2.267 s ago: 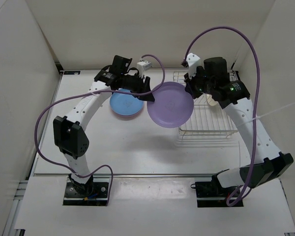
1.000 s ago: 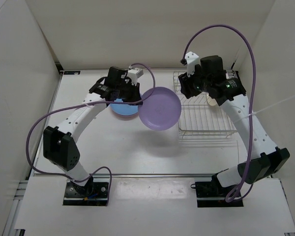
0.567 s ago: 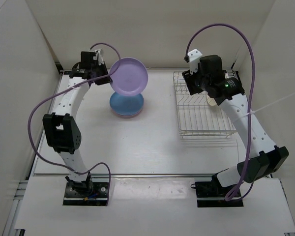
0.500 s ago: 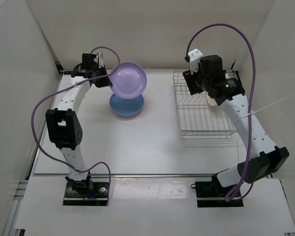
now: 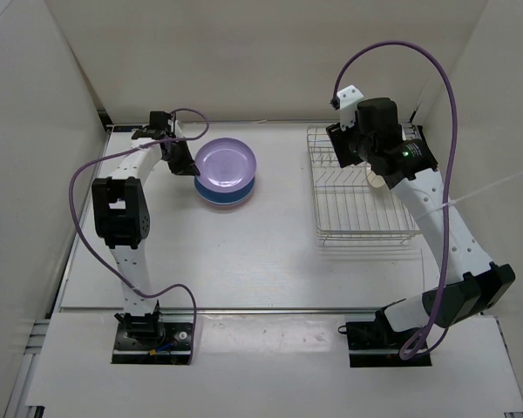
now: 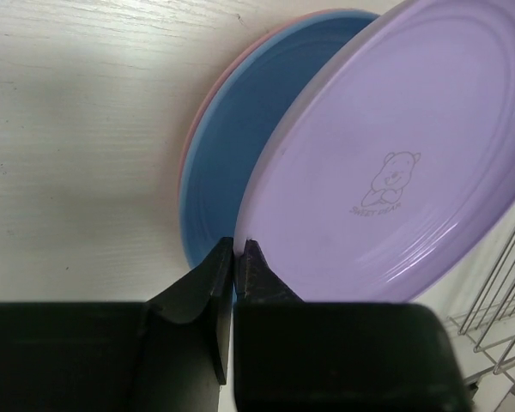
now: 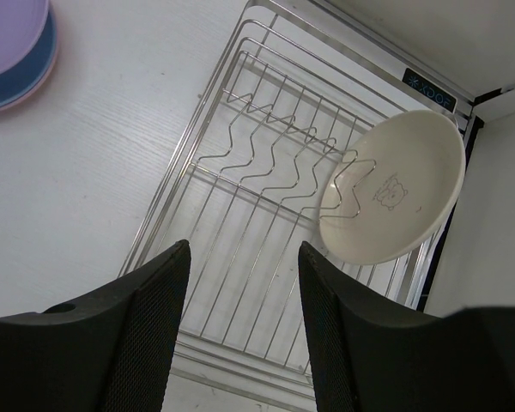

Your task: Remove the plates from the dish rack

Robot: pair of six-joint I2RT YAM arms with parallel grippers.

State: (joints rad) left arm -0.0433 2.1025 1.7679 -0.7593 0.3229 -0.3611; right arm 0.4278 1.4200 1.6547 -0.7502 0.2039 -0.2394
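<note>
White tabletop (image 5: 270, 252), cream plate (image 7: 408, 159) against prongs (image 7: 285, 168)

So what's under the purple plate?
The blue plate sits right beneath the purple plate, with the rim of a pink plate peeking out below it. Most of both is covered, so their centres can't be seen.

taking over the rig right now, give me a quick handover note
Left pincer: shut on the rim of the purple plate, held tilted over the stack.
Right pincer: open, empty, above the dish rack.
Done: blue plate on pink plate on the table, left of the rack.
To do: release purple onto the stack; take out the cream plate, leaning in the rack's prongs.
</note>
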